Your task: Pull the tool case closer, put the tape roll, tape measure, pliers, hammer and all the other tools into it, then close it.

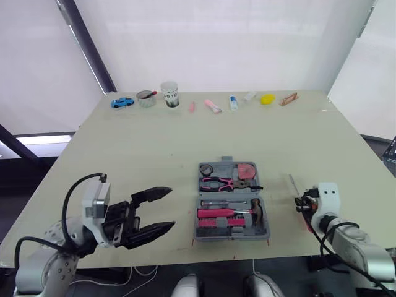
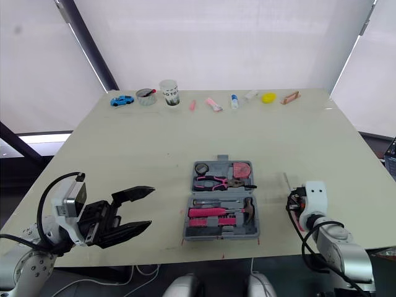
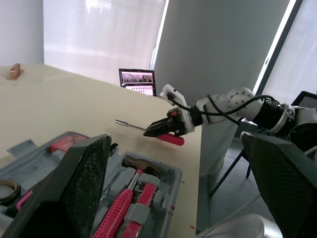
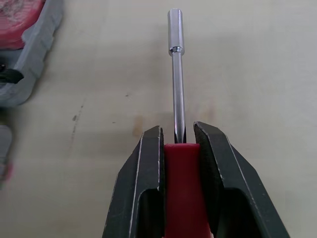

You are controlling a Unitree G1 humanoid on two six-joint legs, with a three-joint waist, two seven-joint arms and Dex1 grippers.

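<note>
The grey tool case [image 1: 267, 234] lies open near the table's front edge. In it I see a tape roll [image 1: 207, 168], a red tape measure [image 1: 246, 170], pink pliers [image 1: 221, 183] and a pink-handled hammer [image 1: 230, 213]. My right gripper [image 4: 177, 131] is to the right of the case, shut on the red handle of a screwdriver [image 4: 180, 173]. Its metal shaft [image 4: 177, 84] points away over the table, and I cannot tell whether it touches. My left gripper [image 1: 164, 210] hovers left of the case, open and holding nothing.
Along the table's far edge stand a blue toy car [image 1: 122, 102], a small clear bowl [image 1: 146, 98], a paper cup [image 1: 169, 94], several small pink and white items, a yellow object [image 1: 267, 99] and a wooden block [image 1: 288, 98].
</note>
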